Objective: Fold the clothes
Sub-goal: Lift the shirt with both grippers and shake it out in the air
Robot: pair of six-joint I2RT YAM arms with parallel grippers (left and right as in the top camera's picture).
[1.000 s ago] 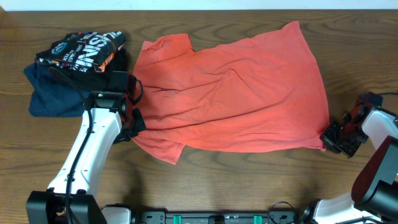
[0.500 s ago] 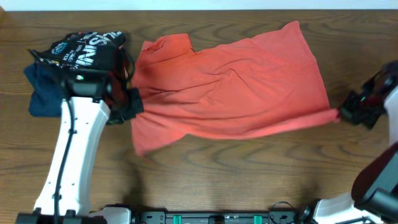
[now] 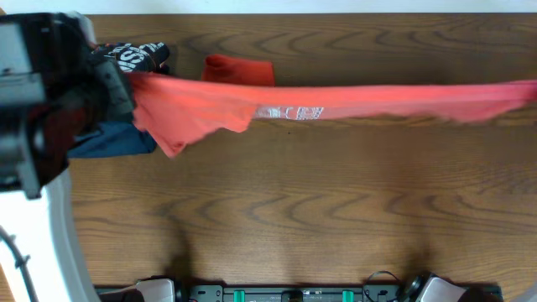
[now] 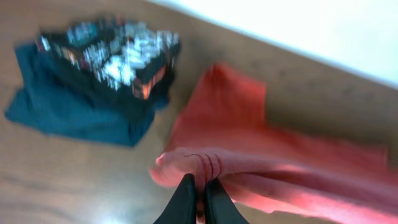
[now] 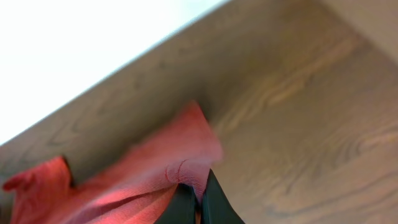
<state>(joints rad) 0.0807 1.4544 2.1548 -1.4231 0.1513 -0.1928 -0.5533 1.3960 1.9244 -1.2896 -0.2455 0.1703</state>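
coral-red short-sleeved cotton t-shirt (image 3: pixel 377 99): stretched taut as a band over the brown wooden bench (image 3: pixel 294 210), probably to straighten it for folding. left gripper (image 4: pixel 199 186) jaws pinched shut on its bunched left edge, near the black printed shirt (image 4: pixel 112 56); right gripper (image 5: pixel 198 198) jaws shut on the right edge.

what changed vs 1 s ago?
Both arms rose and pulled apart. The T-shirt, which lay spread flat, now hangs as a taut band between the left gripper and the right gripper, both still shut on it. The black shirt and navy garment stayed put.
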